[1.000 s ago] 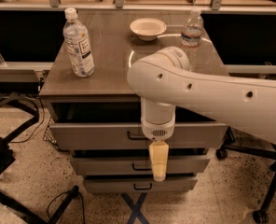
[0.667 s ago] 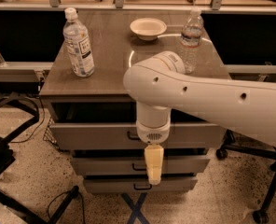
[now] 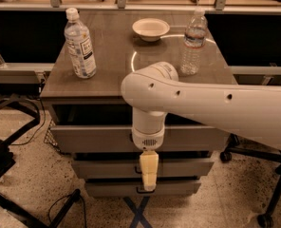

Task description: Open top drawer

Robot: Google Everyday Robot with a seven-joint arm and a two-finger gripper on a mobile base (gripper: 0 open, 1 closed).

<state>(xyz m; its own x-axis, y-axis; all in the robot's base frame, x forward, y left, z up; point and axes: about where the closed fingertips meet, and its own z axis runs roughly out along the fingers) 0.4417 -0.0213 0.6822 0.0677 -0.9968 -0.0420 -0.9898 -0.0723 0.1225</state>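
Mara: Leftward and a touch lower, that is where the arm has carried the gripper since a second ago. Nothing on the cabinet has shifted.

Jon: Agreed. We now see the gripper hanging straight down from the wrist, in front of the middle drawer, with its tip reaching the bottom drawer in our view.

Mara: Is it open, or holding anything?

Jon: We cannot tell whether it is open or closed, since it shows only as one pale yellow shape. We see nothing held in it.

Mara: Why does it sit there, do we think?

Jon: We judge it is lining up on the cabinet's centre line, where the handles sit. The handle of the top drawer is mostly hidden behind the wrist, so we cannot say whether anything touches it.

Mara: And the drawer itself?

Jon: It lies directly under the cabinet top and has the tallest of the three grey fronts. Its front looks wider than the two below, with a dark gap above it — we take that as pulled out some way, not fully.

Mara: What else is there?

Jon: A labelled water bottle, a clear bottle and a bowl stand on top — well apart from the gripper.
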